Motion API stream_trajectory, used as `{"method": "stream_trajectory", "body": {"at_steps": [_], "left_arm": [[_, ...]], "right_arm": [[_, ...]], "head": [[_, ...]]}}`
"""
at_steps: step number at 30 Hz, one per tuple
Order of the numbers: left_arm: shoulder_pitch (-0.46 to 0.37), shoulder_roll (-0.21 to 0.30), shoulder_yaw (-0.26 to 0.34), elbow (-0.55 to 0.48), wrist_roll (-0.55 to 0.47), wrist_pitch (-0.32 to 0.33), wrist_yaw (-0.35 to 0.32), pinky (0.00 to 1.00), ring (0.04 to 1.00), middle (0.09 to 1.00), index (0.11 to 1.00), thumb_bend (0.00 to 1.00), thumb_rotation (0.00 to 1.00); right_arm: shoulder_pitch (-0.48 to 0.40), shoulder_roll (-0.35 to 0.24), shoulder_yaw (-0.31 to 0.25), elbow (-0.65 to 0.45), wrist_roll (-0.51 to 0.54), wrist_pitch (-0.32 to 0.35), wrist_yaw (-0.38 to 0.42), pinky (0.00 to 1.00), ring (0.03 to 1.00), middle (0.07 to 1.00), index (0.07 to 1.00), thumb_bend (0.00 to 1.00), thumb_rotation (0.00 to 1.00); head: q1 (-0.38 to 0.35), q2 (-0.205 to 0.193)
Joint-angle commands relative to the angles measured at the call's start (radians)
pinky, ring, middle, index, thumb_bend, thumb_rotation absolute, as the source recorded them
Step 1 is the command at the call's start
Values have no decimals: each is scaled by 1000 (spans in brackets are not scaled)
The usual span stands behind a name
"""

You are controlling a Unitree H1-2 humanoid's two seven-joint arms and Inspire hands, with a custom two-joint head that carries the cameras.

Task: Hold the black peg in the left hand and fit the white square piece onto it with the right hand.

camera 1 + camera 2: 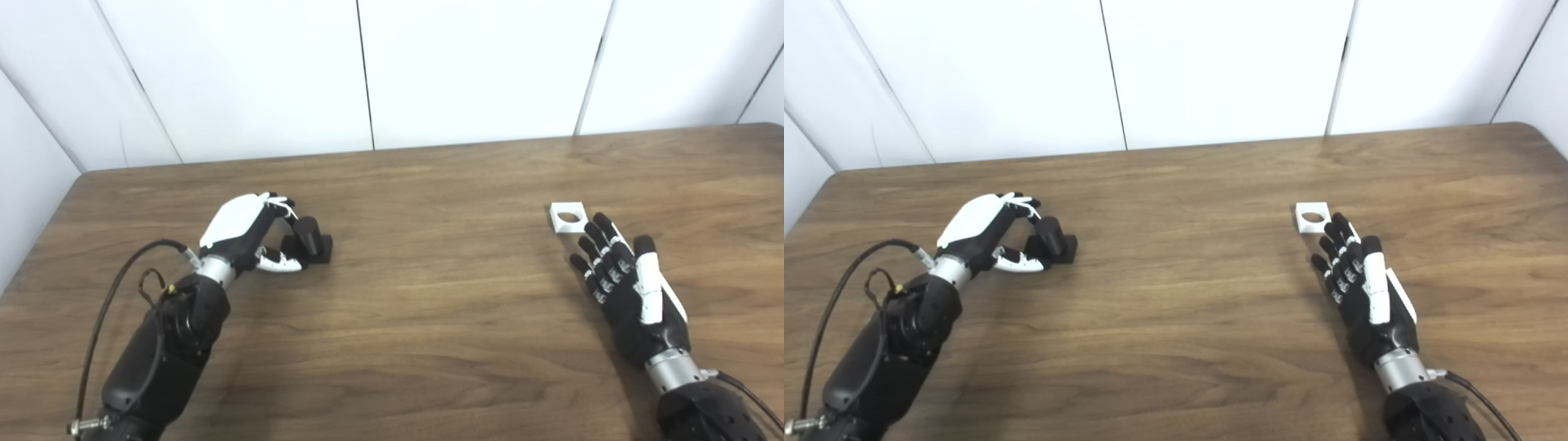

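i have the left hand [245,236] curled beside the black peg [307,236], which stands upright on its square base on the desk [429,306]; fingers arch around the far left side of the peg and the thumb lies low by the base, but i cannot tell whether they grip it or only bracket it. well to the right of the peg, the white square piece [568,217] lies flat with its round hole facing up. my right hand [625,278] is released, fingers spread and straight, tips just short of the piece's near edge. both parts look like rigid printed plastic, light and a bit slick, so i judge the piece would skate if nudged; i'd pinch it across two opposite side walls, keeping the hole clear. the peg i'd hold low, around the base, leaving the post free.
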Motion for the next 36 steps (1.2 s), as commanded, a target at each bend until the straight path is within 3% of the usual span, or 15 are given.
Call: {"method": "stream_trajectory", "body": {"at_steps": [1,11,21,30,36], "left_arm": [[-13,12,-10,-52,16,-8,-21,1000,972,875,491,524,65],[64,-20,-57,-185,40,-20,-75,1000,972,876,490,524,72],[140,-92,-113,-296,74,-19,-104,1000,985,884,490,524,71],[210,-150,-163,-367,120,-42,-114,1000,985,884,489,524,73],[230,-162,-196,-393,116,-57,-135,1000,991,890,490,523,74]], "right_arm": [[-4,2,5,8,3,3,4,973,1000,992,993,703,946],[-3,-2,11,17,-2,-18,15,971,1000,988,987,683,963],[2,-6,13,9,-6,-12,14,981,1000,994,1000,695,973],[1,0,12,0,3,-6,11,995,1000,999,1000,687,970],[1,0,12,-1,6,-7,12,995,1000,998,1000,677,968]], "head": [[-1,1],[-1,6],[-9,12],[-25,16],[-31,20]]}}
